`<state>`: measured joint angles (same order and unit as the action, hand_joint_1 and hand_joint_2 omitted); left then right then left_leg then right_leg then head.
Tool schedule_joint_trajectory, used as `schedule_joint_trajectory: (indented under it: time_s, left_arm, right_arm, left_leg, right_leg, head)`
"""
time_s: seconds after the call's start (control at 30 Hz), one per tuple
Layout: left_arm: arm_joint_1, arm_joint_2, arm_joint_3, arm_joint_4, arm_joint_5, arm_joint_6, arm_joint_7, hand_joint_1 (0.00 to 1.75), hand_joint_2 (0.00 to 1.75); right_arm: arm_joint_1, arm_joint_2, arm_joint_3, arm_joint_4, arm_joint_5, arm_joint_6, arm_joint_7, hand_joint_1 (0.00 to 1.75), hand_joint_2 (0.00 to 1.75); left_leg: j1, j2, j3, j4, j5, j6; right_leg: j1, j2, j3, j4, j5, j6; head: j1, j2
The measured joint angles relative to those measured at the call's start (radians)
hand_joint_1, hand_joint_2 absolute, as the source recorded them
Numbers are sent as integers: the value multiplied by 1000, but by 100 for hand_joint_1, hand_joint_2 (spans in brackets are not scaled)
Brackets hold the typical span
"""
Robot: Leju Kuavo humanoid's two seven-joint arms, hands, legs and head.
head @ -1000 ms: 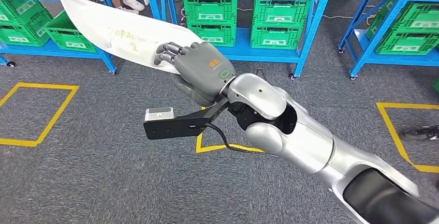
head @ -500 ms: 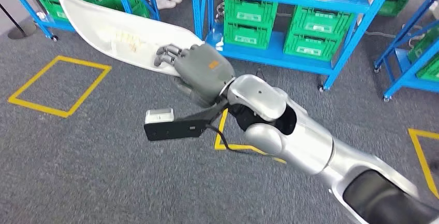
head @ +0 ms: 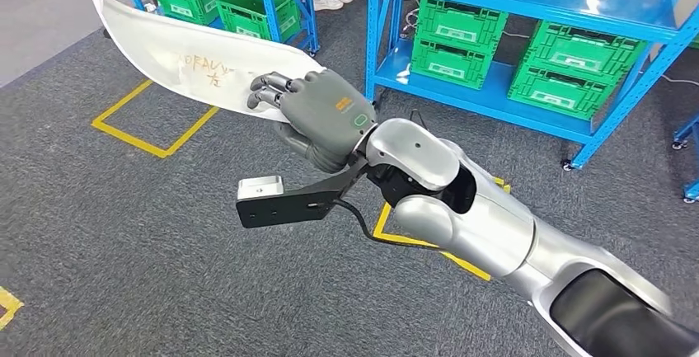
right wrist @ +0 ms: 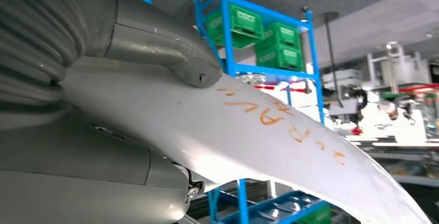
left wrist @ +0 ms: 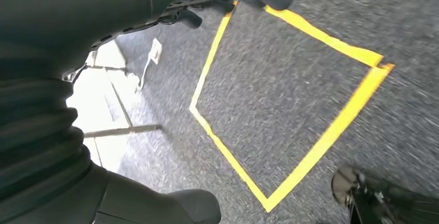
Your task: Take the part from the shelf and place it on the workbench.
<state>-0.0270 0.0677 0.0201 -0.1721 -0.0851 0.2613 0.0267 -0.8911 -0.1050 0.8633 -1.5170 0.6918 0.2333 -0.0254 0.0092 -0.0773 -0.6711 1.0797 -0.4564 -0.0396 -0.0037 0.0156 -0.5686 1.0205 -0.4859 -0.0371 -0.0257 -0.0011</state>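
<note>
Part (head: 181, 64): long white curved panel, orange lettering hard to read, held aloft over grey floor (head: 124, 250), near end hidden under the grip. Right hand (head: 317, 118): fingers (head: 265, 89) clamped over the panel's edge. Blue shelf (head: 527, 11): green crates (head: 462, 31), top cut off. Left hand (left wrist: 77, 79): fingers' state cannot be told.
</note>
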Motion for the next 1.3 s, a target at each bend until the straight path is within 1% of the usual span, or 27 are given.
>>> schedule_joint_trajectory:
  time_s: [0.03, 0.07, 0.1, 0.13, 0.17, 0.2, 0.27, 0.33, 0.4, 0.43, 0.5, 0.57, 0.63, 0.67, 0.7, 0.73, 0.8, 0.87, 0.93, 0.97, 1.0, 1.07, 1.13, 1.17, 1.2, 1.23, 1.3]
  left_arm:
    - [-1, -1, 1, 0, 0, 0, -1, 0, 175]
    - [-2, -1, 1, 0, 0, 0, -1, 0, 175]
    - [-3, -1, 2, 0, 0, 0, -1, 0, 175]
    - [-3, -2, 2, 0, 0, 0, -2, 0, 175]
    - [-3, -2, 2, 0, 0, 0, -2, 0, 175]
    - [-2, -2, 2, 0, 0, 0, -2, 0, 175]
    - [-3, -2, 2, 0, 0, 0, -5, 0, 175]
    - [-6, -3, 3, -1, -2, 0, -8, 0, 175]
    - [-5, -2, 4, 0, -4, 0, -10, 0, 175]
    - [-2, -2, 4, 0, -5, 0, -10, 0, 175]
    - [0, -2, 7, 0, -6, 0, -12, 0, 175]
    - [-3, -2, 9, 0, -9, 0, -13, 0, 175]
    - [-7, -1, 10, 0, -10, 0, -12, 0, 175]
    - [-7, -1, 10, 0, -10, 0, -11, 0, 175]
    - [-7, -1, 10, 0, -10, 0, -8, 0, 175]
    - [-6, -1, 10, 0, -10, 0, -6, 0, 175]
    - [-7, -2, 11, 0, -8, 0, -5, 0, 175]
    - [-7, -3, 12, 0, -7, 0, -5, 0, 175]
    - [-3, -3, 14, 0, -6, 0, -5, 0, 175]
    - [0, -3, 14, 0, -6, 0, -5, 0, 175]
    - [1, -3, 15, 0, -6, 0, -5, 0, 175]
    - [0, -3, 17, 0, -5, 0, -6, 0, 175]
    - [-4, -2, 19, 0, -5, 0, -6, 0, 175]
    - [-5, -3, 19, 0, -4, 0, -6, 0, 175]
    - [-5, -3, 19, 0, -4, 0, -6, 0, 175]
    - [-4, -3, 19, 0, -4, 0, -6, 0, 175]
    - [-5, -3, 19, 0, -4, 0, -6, 0, 175]
  right_arm:
    - [-2, -1, 0, 0, 0, 0, -1, 175, 175]
    - [-4, -1, 0, 1, -1, 0, -2, 175, 175]
    - [-4, -2, 0, 2, -1, 0, -3, 175, 175]
    - [-3, -2, 0, 3, -1, 0, -4, 175, 175]
    - [-3, -3, 0, 4, -1, 0, -4, 175, 175]
    - [-4, -3, 0, 5, -2, 0, -5, 175, 175]
    - [-5, -3, 0, 6, -4, 0, -5, 175, 175]
    - [-7, -4, 0, 6, -8, -2, -5, 175, 175]
    - [-8, -6, 0, 6, -10, -3, -4, 175, 175]
    - [-7, -6, 0, 6, -10, -4, -3, 175, 175]
    - [-5, -9, 0, 5, -10, -6, -2, 175, 175]
    - [0, -17, 0, 5, -10, -7, -2, 175, 175]
    - [10, -26, 0, 5, -9, -7, -1, 175, 175]
    - [13, -29, 0, 5, -9, -7, 0, 175, 175]
    - [14, -31, 0, 6, -10, -7, -1, 175, 175]
    - [13, -32, 0, 6, -10, -7, -2, 175, 175]
    - [7, -32, 0, 6, -10, -6, -5, 175, 175]
    - [3, -32, 0, 6, -11, -6, -8, 175, 175]
    - [-3, -32, 0, 6, -14, -5, -9, 175, 175]
    - [-6, -30, 0, 6, -15, -4, -9, 175, 175]
    - [-11, -29, 0, 6, -17, -4, -10, 175, 175]
    - [-18, -26, 1, 9, -19, -3, -11, 175, 175]
    - [-21, -26, 3, 14, -20, -1, -13, 175, 175]
    - [-21, -26, 5, 17, -22, -1, -13, 175, 175]
    - [-22, -26, 8, 19, -24, 0, -13, 175, 175]
    - [-24, -26, 9, 20, -26, 0, -14, 175, 175]
    - [-31, -26, 10, 21, -30, 0, -14, 175, 175]
  left_leg:
    - [0, 35, -24, 56, -32, -3]
    - [1, 57, -54, 122, -66, -8]
    - [3, 65, -79, 181, -91, -13]
    - [6, 69, -92, 215, -101, -16]
    - [9, 73, -86, 212, -92, -19]
    - [11, 80, -61, 171, -69, -22]
    - [10, 121, 22, 34, -18, -22]
    - [5, 147, 64, -46, 1, -8]
    - [2, 129, 60, -52, 3, 10]
    - [2, 117, 59, -54, 5, 17]
    - [4, 95, 60, -58, 9, 30]
    - [5, 72, 60, -59, 11, 39]
    - [3, 43, 58, -58, 12, 43]
    - [2, 27, 58, -56, 12, 43]
    - [2, 11, 57, -54, 12, 43]
    - [2, -3, 57, -52, 12, 41]
    - [2, -30, 53, -47, 12, 33]
    - [4, -53, 45, -46, 15, 20]
    - [8, -70, 39, -50, 20, 5]
    - [8, -57, 34, -45, 17, 0]
    - [6, -31, 24, -25, 4, -4]
    - [3, 35, -18, 66, -48, -10]
    - [4, 61, -65, 167, -90, -15]
    - [5, 66, -70, 181, -89, -17]
    - [5, 73, -59, 165, -73, -18]
    - [5, 84, -32, 117, -46, -18]
    - [1, 129, 31, 1, -7, -12]
  right_leg:
    - [1, -14, 1, -2, 1, -3]
    - [1, -29, 0, -3, 2, -6]
    - [2, -44, -1, -3, 1, -6]
    - [2, -59, -2, -3, 1, -6]
    - [2, -73, -2, -2, 0, -5]
    - [2, -86, -2, -2, -1, -3]
    - [4, -111, 0, 3, -7, 6]
    - [8, -132, 1, 7, -12, 18]
    - [10, -153, 4, 6, -14, 29]
    - [8, -146, 5, 8, -18, 36]
    - [0, -89, -13, 55, -50, 46]
    - [-3, -29, -72, 174, -108, 49]
    - [-2, -17, -132, 283, -140, 48]
    - [-2, -15, -141, 292, -130, 45]
    - [-2, -12, -131, 260, -102, 42]
    - [-3, -2, -103, 199, -64, 39]
    - [-5, 42, -47, 73, -12, 34]
    - [-2, 61, -28, 27, -2, 31]
    - [0, 35, -27, 22, 3, 21]
    - [0, 22, -24, 16, 6, 14]
    - [-1, 9, -21, 10, 10, 8]
    - [0, -17, -17, 3, 13, 1]
    - [3, -47, -17, 3, 11, -3]
    - [4, -62, -17, 4, 10, -3]
    - [4, -77, -17, 4, 8, -3]
    - [5, -90, -16, 6, 7, -2]
    - [9, -113, -16, 11, 1, 5]
  head:
    - [-1, 0]
    - [-3, 0]
    - [-3, 0]
    - [-2, 0]
    - [-3, 0]
    - [-3, 0]
    - [-3, 0]
    - [-1, 0]
    - [2, 0]
    - [2, 0]
    - [3, 0]
    - [4, 0]
    - [4, 0]
    - [4, 0]
    - [4, 0]
    - [4, 0]
    - [4, 0]
    - [3, 0]
    - [4, 0]
    - [3, 0]
    - [1, 0]
    - [-2, 0]
    - [-3, 0]
    - [-3, 0]
    - [-3, 0]
    - [-3, 0]
    - [-2, 0]
